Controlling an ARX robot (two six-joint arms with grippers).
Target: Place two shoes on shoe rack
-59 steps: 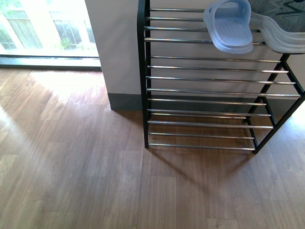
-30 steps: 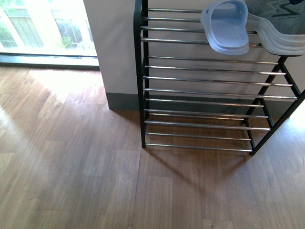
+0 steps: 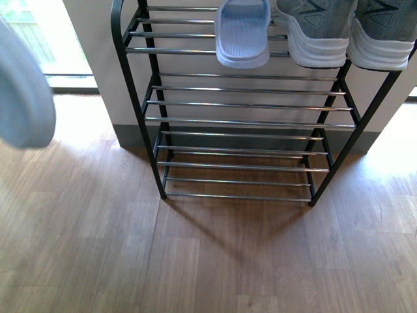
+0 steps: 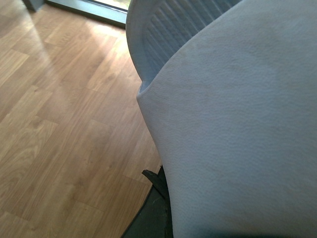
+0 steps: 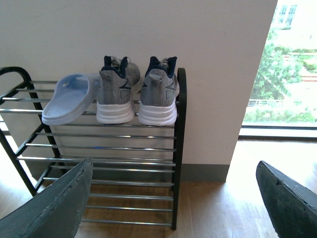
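Left gripper [image 4: 158,208] carries the second slide [image 4: 233,124], filling its wrist view. Right gripper [image 5: 173,198] wide, empty. Ahead: rack [image 3: 133,98], top shelf holds other slide [image 3: 242,32] beside sneakers [image 3: 319,32]. Lift clear of rail, set it left of its mate, sole flat across bars.

Grey sneakers [image 5: 137,94] and one blue slide [image 5: 69,98] — atop rack [image 3: 241,120].

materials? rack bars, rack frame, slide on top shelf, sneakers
Rack bars: shiny chrome-look metal, bright reflections. Rack frame: black, matte, likely painted metal tube. Slide: pale blue, smooth moulded rubber or foam; cannot tell which. Sneakers: grey knit-look fabric uppers, ribbed white soles, probably foam or rubber.
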